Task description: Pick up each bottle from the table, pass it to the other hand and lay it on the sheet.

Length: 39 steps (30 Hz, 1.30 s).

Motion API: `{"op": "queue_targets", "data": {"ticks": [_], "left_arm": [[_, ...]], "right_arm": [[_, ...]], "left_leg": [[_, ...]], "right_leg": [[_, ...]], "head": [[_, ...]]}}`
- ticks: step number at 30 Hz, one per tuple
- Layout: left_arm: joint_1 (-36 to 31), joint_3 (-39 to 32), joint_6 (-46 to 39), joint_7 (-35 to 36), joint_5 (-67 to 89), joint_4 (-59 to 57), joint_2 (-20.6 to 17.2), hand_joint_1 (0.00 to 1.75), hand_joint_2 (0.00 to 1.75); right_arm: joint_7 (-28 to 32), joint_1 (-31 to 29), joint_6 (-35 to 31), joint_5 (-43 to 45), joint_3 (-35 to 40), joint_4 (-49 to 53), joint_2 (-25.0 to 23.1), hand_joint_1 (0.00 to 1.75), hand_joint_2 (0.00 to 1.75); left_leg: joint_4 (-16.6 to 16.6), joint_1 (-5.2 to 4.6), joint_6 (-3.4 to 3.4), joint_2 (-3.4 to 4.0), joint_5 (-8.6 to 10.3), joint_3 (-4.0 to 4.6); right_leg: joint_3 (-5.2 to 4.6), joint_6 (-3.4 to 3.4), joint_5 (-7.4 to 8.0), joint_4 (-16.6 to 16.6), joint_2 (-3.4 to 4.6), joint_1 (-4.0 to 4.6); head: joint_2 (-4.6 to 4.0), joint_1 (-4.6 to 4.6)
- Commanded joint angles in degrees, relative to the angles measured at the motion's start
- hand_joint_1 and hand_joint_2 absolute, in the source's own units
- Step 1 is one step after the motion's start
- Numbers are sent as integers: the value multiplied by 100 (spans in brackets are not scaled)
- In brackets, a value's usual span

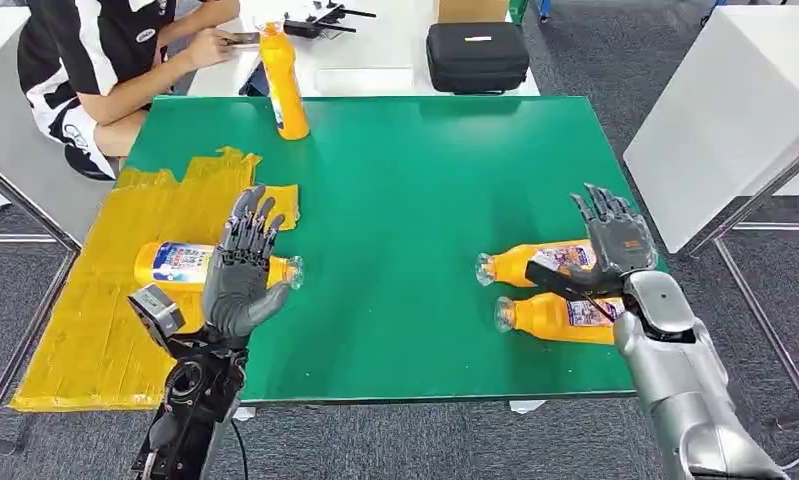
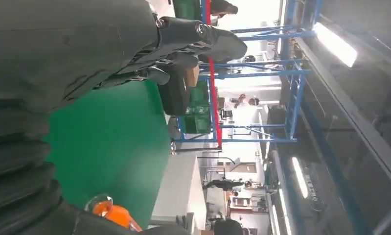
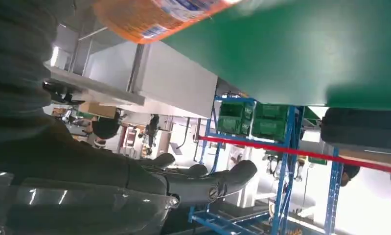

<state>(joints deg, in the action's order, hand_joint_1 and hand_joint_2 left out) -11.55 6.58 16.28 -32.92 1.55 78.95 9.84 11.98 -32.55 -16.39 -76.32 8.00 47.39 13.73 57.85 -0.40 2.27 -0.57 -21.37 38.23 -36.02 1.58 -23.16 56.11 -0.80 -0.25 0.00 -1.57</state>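
Observation:
One orange bottle (image 1: 171,266) lies on its side on the yellow sheet (image 1: 95,330) at the table's left, its clear cap end pointing right. My left hand (image 1: 242,268) hovers over that bottle with fingers spread, holding nothing; its wrist view catches the cap end (image 2: 107,209). Two more orange bottles (image 1: 535,263) (image 1: 555,318) lie side by side on the green table (image 1: 415,190) at the right. My right hand (image 1: 615,240) is raised above them, fingers apart and empty. A fourth orange bottle (image 1: 283,85) stands upright at the far left of the table.
A person (image 1: 105,50) sits at the far left behind the table, holding a phone. A black case (image 1: 477,55) rests on the white table beyond. A white table (image 1: 735,110) stands to the right. The green table's middle is bare.

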Motion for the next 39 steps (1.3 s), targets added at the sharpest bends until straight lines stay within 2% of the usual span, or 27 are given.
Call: {"op": "queue_targets", "data": {"ticks": [1,3,4,6,9,11,15,16,17,25,29,35,39], "left_arm": [[-208,6,-5,30,-12,-443,-33,0,175],[-203,-41,-25,45,-52,-468,-18,0,175],[-194,-60,-32,52,-65,-512,-15,0,175],[-202,-95,-19,69,-103,-624,18,0,175],[-292,-89,31,66,-136,-816,48,0,175],[-343,-101,29,51,-153,-901,52,0,175],[-344,-106,32,49,-157,-906,47,0,175],[-344,-106,32,49,-157,-906,47,0,175],[-344,-106,32,49,-157,-906,47,0,175],[-327,-141,-4,48,-163,-941,35,0,175],[-321,-199,-27,49,-168,-1031,23,0,175],[-426,-243,-41,76,-141,-1203,28,0,175],[-429,-311,-45,160,-146,-1238,37,0,175]], "right_arm": [[27,-562,-38,-14,306,-1017,-188,0,175],[51,-675,-29,-14,354,-1151,-253,0,175],[40,-773,5,-30,396,-1260,-312,0,175],[3,-1006,41,-44,475,-1599,-405,0,175],[-37,-1186,193,-26,551,-1900,-424,0,175],[-39,-1312,438,-17,650,-2117,-409,0,175],[-27,-1329,457,-13,648,-2128,-389,0,175],[-27,-1329,457,-13,648,-2128,-389,0,175],[-27,-1329,457,-13,648,-2128,-389,0,175],[157,-1463,622,229,629,-2258,-413,0,175],[349,-1536,885,505,576,-2174,-387,0,175],[339,-1444,1384,750,614,-2023,-206,0,175],[285,-1510,1694,812,746,-2188,-124,0,175]], "left_leg": [[0,3,-16,14,-18,-42],[-2,2,-9,10,-9,-23],[5,5,-23,21,-31,-65],[-1,0,-8,19,-7,-15],[4,2,-16,27,-18,-38],[0,1,-10,13,-7,-21],[-3,1,-3,8,-1,-12],[6,3,-15,19,-21,-49],[1,1,-8,11,-9,-25],[3,2,-10,12,-11,-29],[1,0,-7,12,-6,-22],[4,3,-11,3,-14,-37],[-1,0,-4,1,-4,-18]], "right_leg": [[41,-4,-15,-2,16,2],[22,-2,-6,-4,10,1],[64,-6,-26,1,23,3],[13,-2,-2,-1,18,0],[35,-4,-11,3,27,1],[20,-2,-5,0,12,0],[12,-1,-2,-3,6,0],[49,-3,-19,2,20,2],[26,-2,-9,0,10,0],[30,-3,-11,2,11,1],[21,-3,-7,1,11,0],[40,-3,-17,2,3,2],[20,-1,-7,-1,-1,-1]], "head": [[0,-2],[0,0],[0,-2],[0,-2],[0,-2],[0,-2],[0,-2],[0,0],[0,0],[0,-2],[0,0],[0,0],[0,0]]}}
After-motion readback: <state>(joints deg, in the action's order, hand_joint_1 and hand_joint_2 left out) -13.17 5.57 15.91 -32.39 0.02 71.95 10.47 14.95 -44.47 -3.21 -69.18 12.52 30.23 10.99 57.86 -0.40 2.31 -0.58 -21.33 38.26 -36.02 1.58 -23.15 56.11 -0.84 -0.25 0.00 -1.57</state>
